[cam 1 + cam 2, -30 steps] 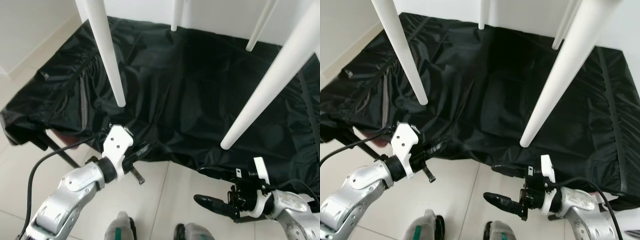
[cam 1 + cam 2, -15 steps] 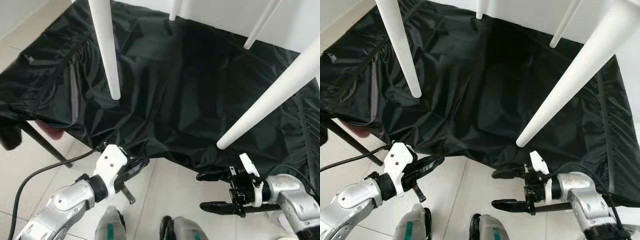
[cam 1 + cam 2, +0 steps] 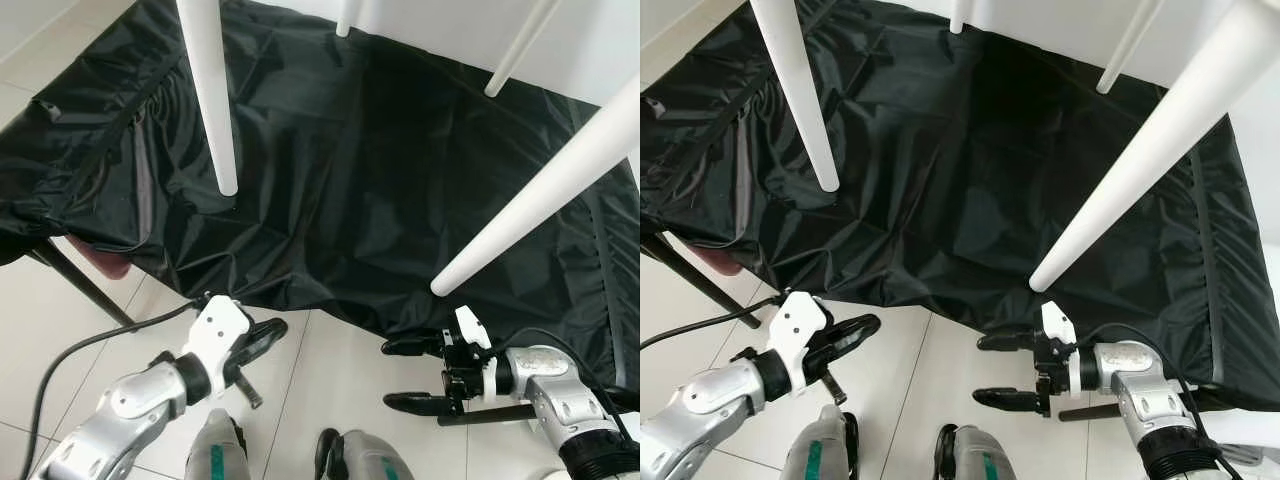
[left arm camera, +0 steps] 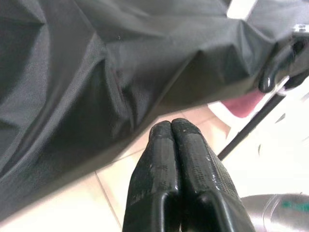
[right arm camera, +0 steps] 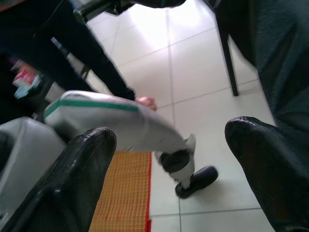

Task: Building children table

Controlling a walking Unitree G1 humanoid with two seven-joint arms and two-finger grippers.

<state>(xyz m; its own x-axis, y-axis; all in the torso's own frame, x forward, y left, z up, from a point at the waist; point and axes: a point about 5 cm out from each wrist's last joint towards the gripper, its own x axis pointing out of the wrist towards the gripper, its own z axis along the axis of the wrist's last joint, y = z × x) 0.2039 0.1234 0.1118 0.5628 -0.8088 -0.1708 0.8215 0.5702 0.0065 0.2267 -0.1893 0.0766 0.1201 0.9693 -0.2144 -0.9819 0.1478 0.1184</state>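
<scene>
We see the children's table [image 3: 560,175] upright on the desk [image 3: 380,210], which is draped in a slack black cover; its four white legs point down onto the cover. One leg rises at ten o'clock [image 3: 212,100], another slants in from two o'clock [image 3: 530,210], and two more stand at the far edge.

We judge the legs stiff, smooth and fairly light, so a hold low on a leg, near where it meets the cover, should give the firmest purchase. The cover is thin and slippery, and we expect the table to slide on it if pushed sideways.

Our left gripper [image 3: 262,331] hangs at seven o'clock below the desk's near edge, jaws pressed together on nothing. Our right gripper [image 3: 405,372] sits at five o'clock, jaws spread wide and empty, aimed toward nine o'clock over the tiled floor [image 3: 60,310].
</scene>
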